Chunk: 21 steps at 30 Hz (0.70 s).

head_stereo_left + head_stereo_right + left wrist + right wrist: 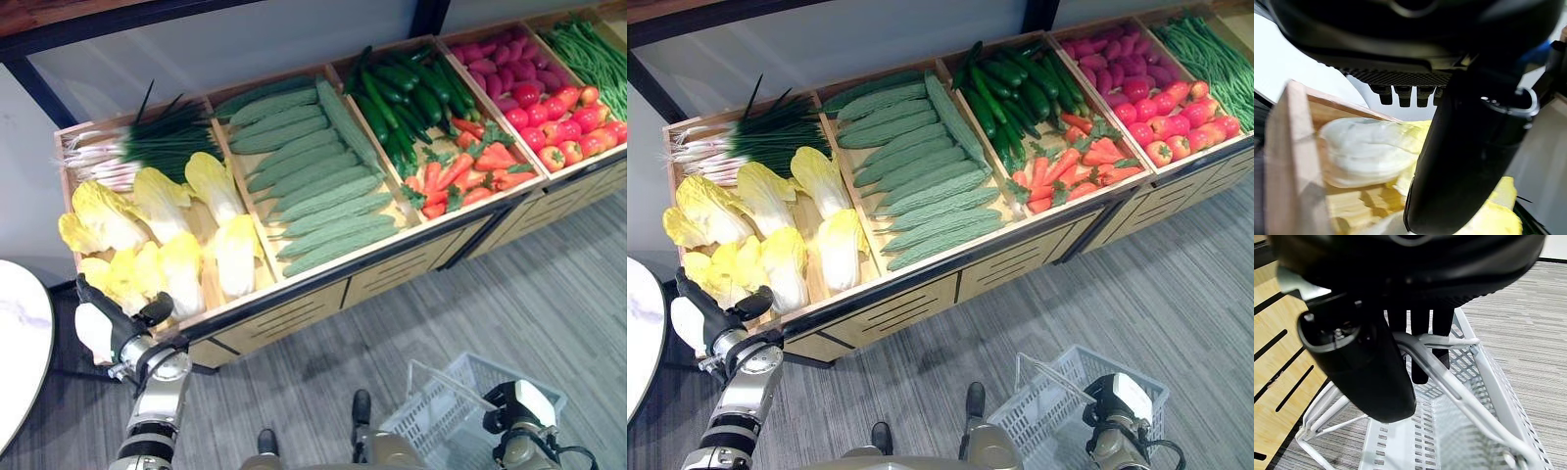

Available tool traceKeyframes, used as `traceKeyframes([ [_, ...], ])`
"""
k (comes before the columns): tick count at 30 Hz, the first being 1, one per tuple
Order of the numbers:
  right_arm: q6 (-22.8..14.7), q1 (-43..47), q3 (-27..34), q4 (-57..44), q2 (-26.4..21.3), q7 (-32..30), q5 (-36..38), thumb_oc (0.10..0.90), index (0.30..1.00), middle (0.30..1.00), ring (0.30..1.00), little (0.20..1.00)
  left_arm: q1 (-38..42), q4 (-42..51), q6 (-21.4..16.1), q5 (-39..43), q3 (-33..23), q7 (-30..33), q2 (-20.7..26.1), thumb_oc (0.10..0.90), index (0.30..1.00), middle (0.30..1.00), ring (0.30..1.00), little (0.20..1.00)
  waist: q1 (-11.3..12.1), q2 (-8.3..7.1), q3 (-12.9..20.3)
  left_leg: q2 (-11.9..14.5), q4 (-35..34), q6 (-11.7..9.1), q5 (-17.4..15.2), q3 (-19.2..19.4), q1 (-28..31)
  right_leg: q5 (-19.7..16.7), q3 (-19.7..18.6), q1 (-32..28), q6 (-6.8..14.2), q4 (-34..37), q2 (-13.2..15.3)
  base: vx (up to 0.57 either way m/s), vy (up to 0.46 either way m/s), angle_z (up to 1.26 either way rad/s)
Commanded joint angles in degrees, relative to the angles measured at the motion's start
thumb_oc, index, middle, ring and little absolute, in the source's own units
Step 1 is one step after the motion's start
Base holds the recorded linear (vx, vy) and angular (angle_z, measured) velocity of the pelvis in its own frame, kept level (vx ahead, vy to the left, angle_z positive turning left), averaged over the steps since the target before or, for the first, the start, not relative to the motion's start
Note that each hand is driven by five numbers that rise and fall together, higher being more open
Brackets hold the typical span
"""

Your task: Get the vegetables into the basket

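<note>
The white basket is hanging empty from the right hand, whose fingers are hooking its handle. The cabbages are still lying in their crate; the left hand is hovering beside them, fingers spread. Nothing is collected yet.

The wooden produce stand and the white basket hanging from the right hand are looked down on from head height in both eye views, taken from slightly offset places. The Chinese cabbages are seen from very close in the left wrist view, the basket's handle in the right wrist view.
</note>
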State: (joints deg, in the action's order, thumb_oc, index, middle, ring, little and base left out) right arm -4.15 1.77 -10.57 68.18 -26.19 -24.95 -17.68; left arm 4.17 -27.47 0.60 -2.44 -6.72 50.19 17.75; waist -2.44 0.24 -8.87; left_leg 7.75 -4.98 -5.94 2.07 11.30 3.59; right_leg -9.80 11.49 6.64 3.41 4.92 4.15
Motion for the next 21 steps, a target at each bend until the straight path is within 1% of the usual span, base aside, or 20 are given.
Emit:
traceKeyframes([
  [1,-0.12,-1.49,-4.75,1.94,1.86,0.95,-2.75,0.400,0.300,0.300,0.300,0.300,2.52,0.12,-1.84,-4.74,-3.00,3.29,5.69,0.900,1.000,1.000,1.000,1.000,-0.29,-3.97,2.01,0.37,-0.02,-1.23,-1.96,-1.96,-0.97,0.42,-4.35,-0.38,6.68,0.08,5.08,0.00,0.000,0.00],
  [6,0.06,-1.59,-4.62,2.51,2.08,1.32,-2.50,0.400,0.300,0.300,0.300,0.300,2.59,-3.28,-0.79,-4.90,-1.72,1.43,5.49,0.900,1.000,1.000,1.000,1.000,-0.61,-3.96,2.11,0.33,-0.02,-1.20,-2.06,-1.88,-0.99,0.38,-4.52,-0.20,6.69,0.08,5.09,0.00,0.000,0.00],
  [7,0.11,-1.50,-4.68,2.55,2.10,1.38,-2.49,0.400,0.300,0.300,0.300,0.300,2.65,-3.82,-0.68,-4.85,-1.48,1.01,5.52,0.792,0.849,0.849,0.849,0.849,-0.66,-3.96,2.12,0.35,-0.02,-1.19,-2.08,-1.80,-0.94,0.35,-4.59,-0.17,6.70,0.08,5.11,0.00,0.000,0.00],
  [8,0.17,-1.53,-4.58,2.53,1.99,1.51,-2.38,0.400,0.300,0.300,0.300,0.300,2.62,-4.39,-0.43,-4.83,-0.89,-0.04,5.55,0.641,0.638,0.638,0.638,0.638,-0.70,-4.01,2.16,0.33,-0.02,-1.20,-2.12,-1.68,-0.91,0.36,-4.66,-0.12,6.73,0.08,5.10,0.00,0.000,0.00],
  [9,0.30,-1.41,-4.74,2.16,1.88,1.69,-2.39,0.400,0.300,0.300,0.300,0.300,2.75,-5.25,0.16,-5.42,0.02,-1.40,5.96,0.529,0.481,0.481,0.481,0.481,-0.88,-4.02,2.18,0.35,-0.02,-1.19,-2.15,-1.59,-0.86,0.32,-4.77,-0.10,6.78,0.08,5.07,0.00,0.000,0.00],
  [12,0.33,-1.37,-4.73,1.96,1.82,1.74,-2.39,0.400,0.300,0.300,0.300,0.300,2.98,-5.49,0.29,-5.78,0.46,-1.99,6.15,0.441,0.358,0.358,0.358,0.358,-0.92,-4.03,2.16,0.33,-0.02,-1.17,-2.18,-1.53,-0.84,0.33,-4.87,-0.09,6.78,0.08,5.01,0.00,0.000,0.00],
  [13,0.33,-1.37,-4.73,1.96,1.82,1.74,-2.39,0.400,0.300,0.300,0.300,0.300,2.98,-5.49,0.29,-5.78,0.46,-1.99,6.15,0.441,0.358,0.358,0.358,0.358,-0.91,-4.03,2.16,0.33,-0.02,-1.17,-2.18,-1.53,-0.84,0.33,-4.88,-0.09,6.78,0.08,5.01,0.00,0.000,0.00],
  [14,0.50,-1.06,-5.03,1.44,1.53,2.19,-2.33,0.400,0.300,0.300,0.300,0.300,4.40,-7.84,1.59,-6.36,1.90,-4.55,7.04,0.400,0.300,0.300,0.300,0.300,-1.29,-3.99,2.18,0.30,-0.02,-1.14,-2.20,-1.28,-0.75,0.24,-5.01,-0.04,6.84,0.08,4.92,0.00,0.000,0.00],
  [16,0.54,-0.96,-5.12,1.34,1.49,2.27,-2.34,0.400,0.300,0.300,0.300,0.300,4.69,-8.65,1.73,-6.29,2.12,-4.94,7.06,0.400,0.300,0.300,0.300,0.300,-1.34,-4.00,2.17,0.29,-0.02,-1.16,-2.20,-1.24,-0.73,0.21,-5.01,0.01,6.86,0.08,4.92,0.00,0.000,0.00],
  [18,0.50,-0.65,-5.59,0.95,1.33,2.64,-2.48,0.400,0.300,0.300,0.300,0.300,5.86,-11.55,2.28,-5.90,2.71,-5.66,7.50,0.400,0.300,0.300,0.300,0.300,-1.57,-4.00,2.27,0.29,-0.02,-1.18,-2.22,-1.06,-0.67,0.16,-5.31,0.14,6.88,0.08,4.86,0.00,0.000,0.00],
  [21,0.51,-0.58,-5.80,0.74,1.32,2.84,-2.61,0.400,0.300,0.300,0.300,0.300,6.28,-12.42,2.28,-5.39,2.94,-5.99,7.42,0.400,0.300,0.300,0.300,0.300,-1.69,-3.93,2.29,0.28,-0.02,-1.18,-2.26,-0.93,-0.57,0.15,-5.49,0.19,6.86,0.08,4.80,0.01,0.006,-0.03],
])
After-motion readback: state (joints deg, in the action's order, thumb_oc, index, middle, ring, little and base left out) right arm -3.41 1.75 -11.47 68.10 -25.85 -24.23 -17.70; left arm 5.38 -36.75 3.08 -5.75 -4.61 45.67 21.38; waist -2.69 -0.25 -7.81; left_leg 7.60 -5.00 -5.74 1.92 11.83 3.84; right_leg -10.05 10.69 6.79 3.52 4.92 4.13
